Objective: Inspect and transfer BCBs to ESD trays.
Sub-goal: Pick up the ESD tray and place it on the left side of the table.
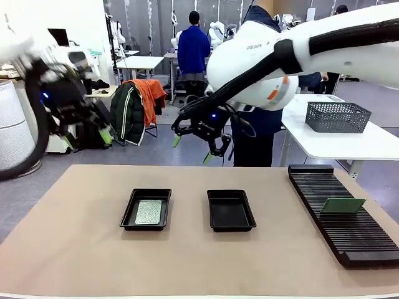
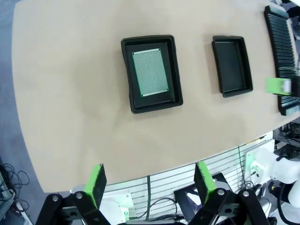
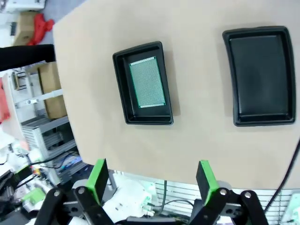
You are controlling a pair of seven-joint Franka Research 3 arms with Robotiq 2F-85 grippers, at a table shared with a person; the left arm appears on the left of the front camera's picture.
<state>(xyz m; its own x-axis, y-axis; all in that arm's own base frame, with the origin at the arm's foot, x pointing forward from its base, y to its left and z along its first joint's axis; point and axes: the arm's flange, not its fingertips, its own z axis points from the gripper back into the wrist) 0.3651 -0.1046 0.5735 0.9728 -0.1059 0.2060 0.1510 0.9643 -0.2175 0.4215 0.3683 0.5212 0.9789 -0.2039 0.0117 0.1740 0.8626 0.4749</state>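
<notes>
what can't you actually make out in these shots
Front view: left gripper, smeared by motion blur.
Front view: person, mostly hidden behind the right arm.
Left wrist view: rack, cut off by the right edge; the standing BCB in it is blurred.
Front view: flat BCB in the left tray, its surface pattern too small to read.

Robotics lab: white worktables [image 1: 330,143], slotted rack [image 1: 336,230], mesh basket [image 1: 337,116], tan bench.
</notes>
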